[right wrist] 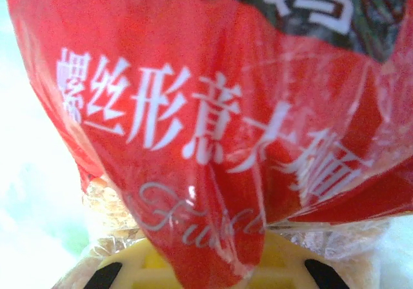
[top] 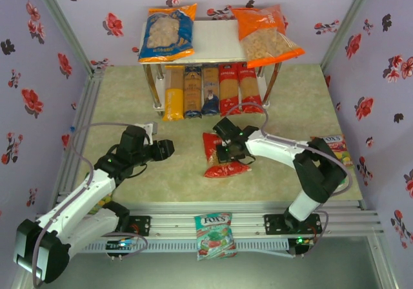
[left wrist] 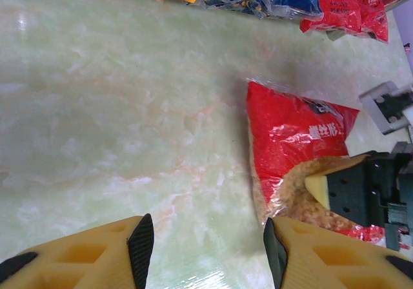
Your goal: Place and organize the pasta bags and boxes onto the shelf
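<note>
Boxes (top: 210, 90), blue bag (top: 168, 34) and orange bag (top: 266, 39) sit on the shelf (top: 216, 40); your right end effector (top: 227, 147) clenches the last, red bag (top: 221, 165), left end effector (left wrist: 203, 237) released.

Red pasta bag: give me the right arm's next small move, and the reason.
Probably lift it straight up. The right gripper is shut on the red bag, which lies on the table, and the shelf has a bare gap on top between the blue bag and the orange bag.
</note>
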### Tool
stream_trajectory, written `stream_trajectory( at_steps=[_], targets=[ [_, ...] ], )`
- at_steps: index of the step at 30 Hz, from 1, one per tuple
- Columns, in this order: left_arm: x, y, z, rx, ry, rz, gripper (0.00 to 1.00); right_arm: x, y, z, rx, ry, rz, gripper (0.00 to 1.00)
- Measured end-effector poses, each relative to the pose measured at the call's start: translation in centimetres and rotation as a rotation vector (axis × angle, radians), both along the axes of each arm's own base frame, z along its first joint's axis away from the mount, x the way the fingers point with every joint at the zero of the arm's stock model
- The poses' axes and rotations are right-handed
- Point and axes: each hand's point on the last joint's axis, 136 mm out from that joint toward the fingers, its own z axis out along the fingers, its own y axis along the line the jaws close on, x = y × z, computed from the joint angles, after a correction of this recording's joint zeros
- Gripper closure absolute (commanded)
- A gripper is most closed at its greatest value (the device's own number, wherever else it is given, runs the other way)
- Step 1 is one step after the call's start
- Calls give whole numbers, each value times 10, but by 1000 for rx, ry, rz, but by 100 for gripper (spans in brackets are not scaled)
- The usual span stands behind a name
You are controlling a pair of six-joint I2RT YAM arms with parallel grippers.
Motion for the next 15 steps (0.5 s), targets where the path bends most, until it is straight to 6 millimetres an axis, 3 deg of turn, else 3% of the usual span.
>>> stream_trajectory(
  at_steps=[7,11,15],
  targets=[
    [0,0,-1,1,1,0,49,-9,-16,32,-1,-41,7,100],
    [-1,1,-5,4,7,2,49,-11,-18,72,36,-107,17,100],
    [-1,1,-4,4,6,2,49,-14,-12,132,123,-204,50,100]
  ],
)
